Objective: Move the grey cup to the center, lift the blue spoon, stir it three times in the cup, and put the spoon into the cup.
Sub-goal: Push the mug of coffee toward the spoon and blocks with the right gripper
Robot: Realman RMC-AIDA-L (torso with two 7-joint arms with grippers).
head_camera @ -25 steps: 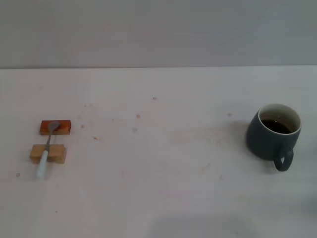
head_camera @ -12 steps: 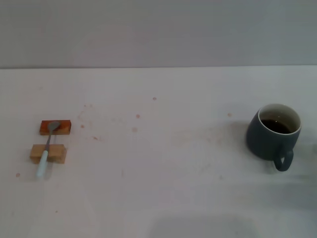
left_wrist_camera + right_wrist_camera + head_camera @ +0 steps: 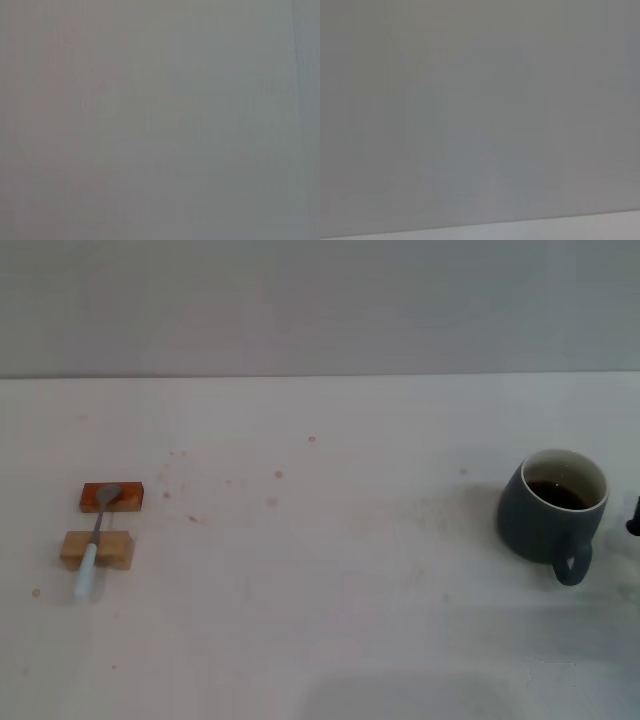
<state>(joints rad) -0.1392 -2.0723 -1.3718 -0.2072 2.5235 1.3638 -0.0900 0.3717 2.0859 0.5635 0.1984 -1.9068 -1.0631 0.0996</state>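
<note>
The grey cup [image 3: 551, 512] stands at the right of the table, white inside, with dark liquid in it and its loop handle turned toward the front. Far to the left lies the blue spoon [image 3: 95, 540]. Its metal bowl rests on a reddish wooden block [image 3: 112, 498] and its neck on a pale wooden block [image 3: 97, 550], with the light-blue handle pointing toward the front. A dark sliver of my right gripper [image 3: 634, 524] shows at the right edge, just beside the cup and apart from it. My left gripper is out of view.
The white table [image 3: 320, 570] has a few small brownish spots near its middle. A plain grey wall [image 3: 320, 300] runs behind it. Both wrist views show only grey wall; a thin strip of the table [image 3: 570, 225] edges the right wrist view.
A dark tip of the right gripper has come into the head view at the right edge beside the cup. Cup, spoon and blocks have not moved.
</note>
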